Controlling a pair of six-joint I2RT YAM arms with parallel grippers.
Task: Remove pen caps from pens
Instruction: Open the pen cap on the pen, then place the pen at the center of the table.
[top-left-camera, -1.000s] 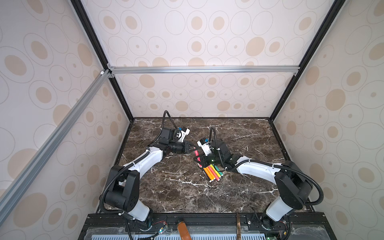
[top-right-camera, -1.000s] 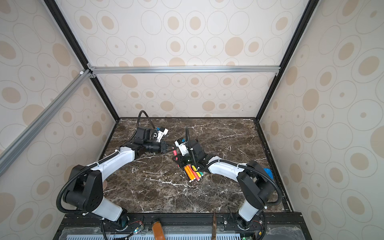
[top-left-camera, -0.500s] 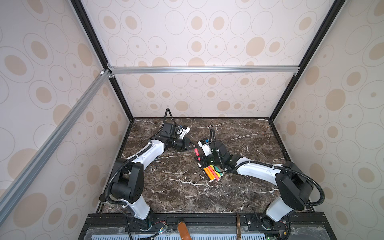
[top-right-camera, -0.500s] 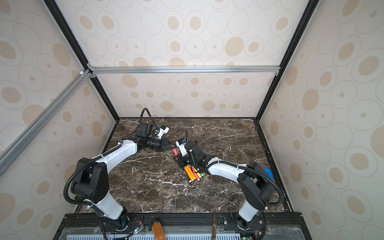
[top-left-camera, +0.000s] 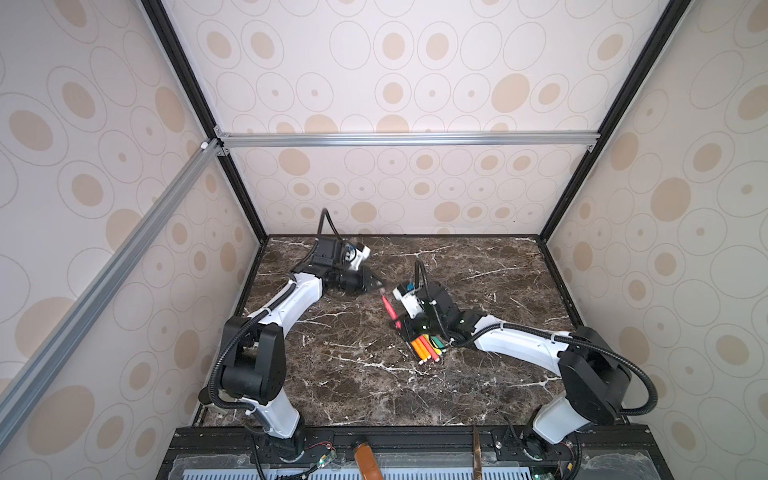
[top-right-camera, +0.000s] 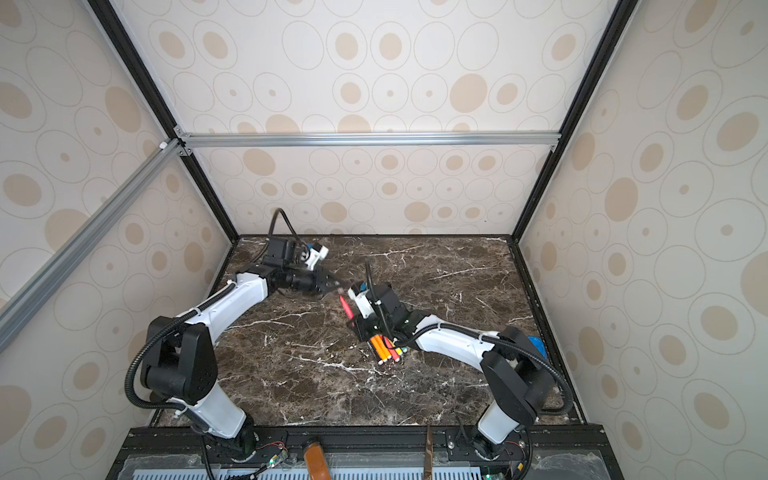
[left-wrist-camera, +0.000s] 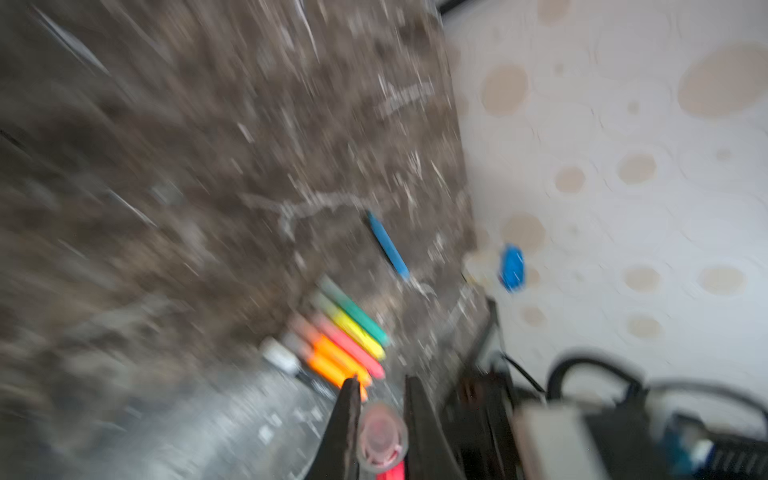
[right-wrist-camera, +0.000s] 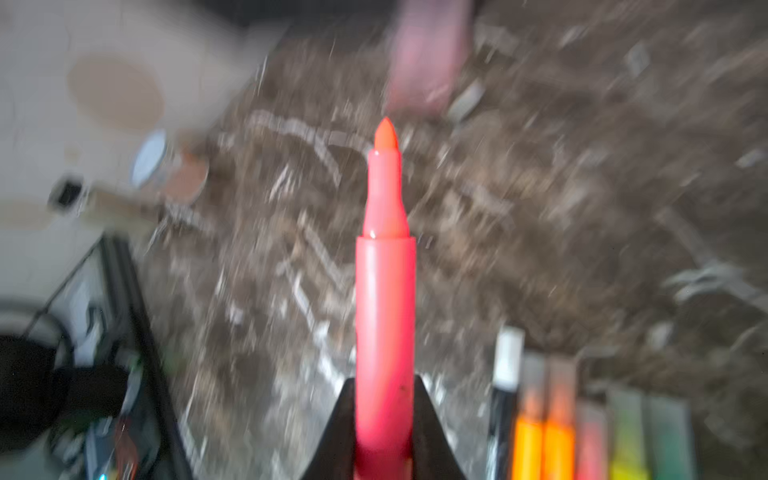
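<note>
Right wrist view has my right gripper (right-wrist-camera: 384, 388) clamped on the barrel of the red pen (right-wrist-camera: 385, 299). One black finger (right-wrist-camera: 332, 436) presses against each side, and the bare felt tip points straight away from me. Beyond that tip and clear of it, the blurred reddish cap (right-wrist-camera: 428, 62) sits in my left gripper (left-wrist-camera: 381, 380). The left wrist view shows it pinched between those two fingers, which are drawn in narrow around it. In both top views the pen's tip and the cap are near each other with a gap between them, above the marble table (top-left-camera: 353, 374). A row of pens (top-left-camera: 426, 349) lies capped on the table just beside my right gripper, and a blue pen (left-wrist-camera: 388, 245) lies apart from that row.
</note>
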